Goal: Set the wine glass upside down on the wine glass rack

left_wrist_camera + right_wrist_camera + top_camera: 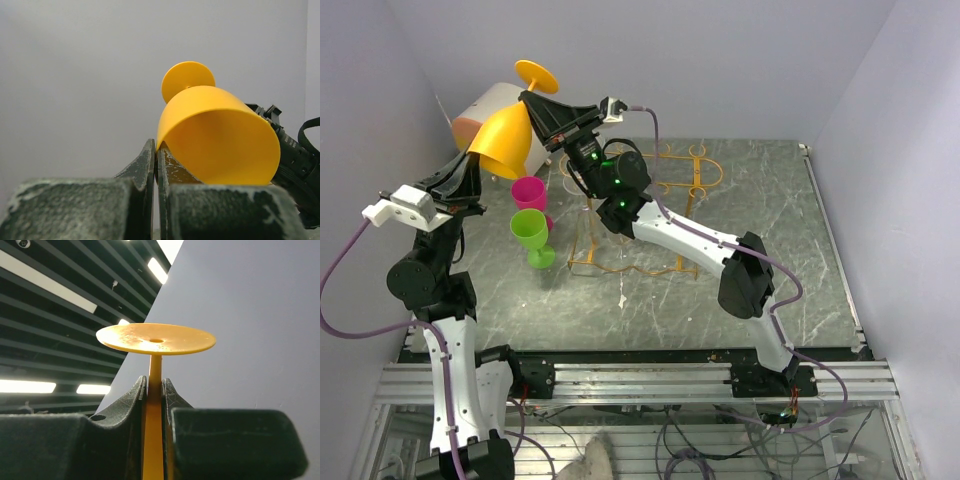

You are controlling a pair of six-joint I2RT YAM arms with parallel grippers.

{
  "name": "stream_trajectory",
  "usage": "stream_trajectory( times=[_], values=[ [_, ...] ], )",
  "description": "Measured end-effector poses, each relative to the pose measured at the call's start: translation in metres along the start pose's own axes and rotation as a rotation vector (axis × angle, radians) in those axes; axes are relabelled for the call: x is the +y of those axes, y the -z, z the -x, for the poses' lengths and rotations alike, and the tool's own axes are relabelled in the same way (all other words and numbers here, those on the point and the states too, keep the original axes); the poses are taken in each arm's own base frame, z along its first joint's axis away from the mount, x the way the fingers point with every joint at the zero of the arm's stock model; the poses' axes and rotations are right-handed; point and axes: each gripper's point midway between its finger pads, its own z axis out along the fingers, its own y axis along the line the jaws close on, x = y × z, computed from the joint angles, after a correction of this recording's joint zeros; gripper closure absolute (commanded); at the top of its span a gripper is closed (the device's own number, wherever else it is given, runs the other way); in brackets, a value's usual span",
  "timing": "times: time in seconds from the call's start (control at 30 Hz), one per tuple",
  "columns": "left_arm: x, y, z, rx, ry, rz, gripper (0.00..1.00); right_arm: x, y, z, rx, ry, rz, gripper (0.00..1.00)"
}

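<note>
Orange plastic, foot up and bowl down: the glass hangs in the air above the back left of the table, held between both my arms. My left gripper is pinched on the rim of the bowl; in the left wrist view the two fingers stand nearly together, with the edge of the glass caught at their tips. My right gripper has the stem, just under the foot; in the right wrist view the thin stem runs up between the closed fingers, touching both, and the round foot lies flat above them.

The rack stands on the table to the right of the glass and lower, apart from it. A pink glass and a green glass stand upright below the orange one, touching or nearly so. A beige box with an orange face sits behind, by the wall.
</note>
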Motion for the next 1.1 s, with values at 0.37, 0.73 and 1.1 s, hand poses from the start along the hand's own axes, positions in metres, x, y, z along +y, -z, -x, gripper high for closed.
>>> stream_trajectory(
  times=[0.37, 0.73, 1.1],
  values=[
    [-0.009, 0.005, -0.015, 0.071, 0.059, -0.039, 0.43, 0.005, -0.006, 0.011, 0.024, 0.02, 0.007, 1.0],
    [-0.039, 0.011, 0.004, 0.219, 0.105, -0.124, 0.35, 0.056, -0.016, 0.038, 0.015, 0.122, 0.049, 1.0],
    [-0.035, 0.008, 0.091, 0.319, -0.112, -0.017, 0.33, 0.132, 0.015, 0.05, 0.1, 0.653, 0.0, 1.0]
  ],
)
